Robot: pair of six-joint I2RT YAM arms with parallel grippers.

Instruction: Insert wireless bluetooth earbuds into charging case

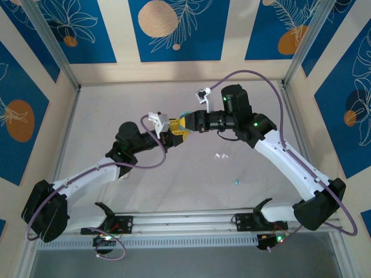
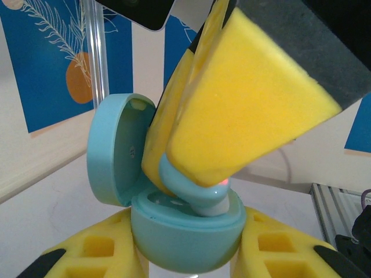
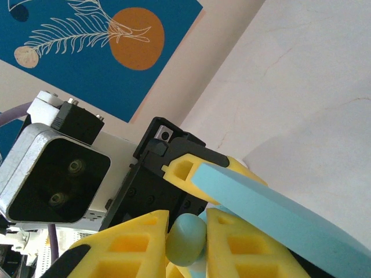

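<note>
The left end effector (image 1: 172,136) clamps a rounded teal plastic charging case (image 2: 174,237), lid open at 9 o'clock. The right end effector (image 3: 186,234) pinches 1 glossy teal earbud (image 2: 197,197) against its socket.

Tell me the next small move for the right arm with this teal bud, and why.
Probably ease the right gripper down a touch. It is shut on the teal earbud, whose lower end sits in a well of the open teal case held by the left gripper, yet the bud looks tilted and stands above the rim, so it seems not fully seated.
</note>
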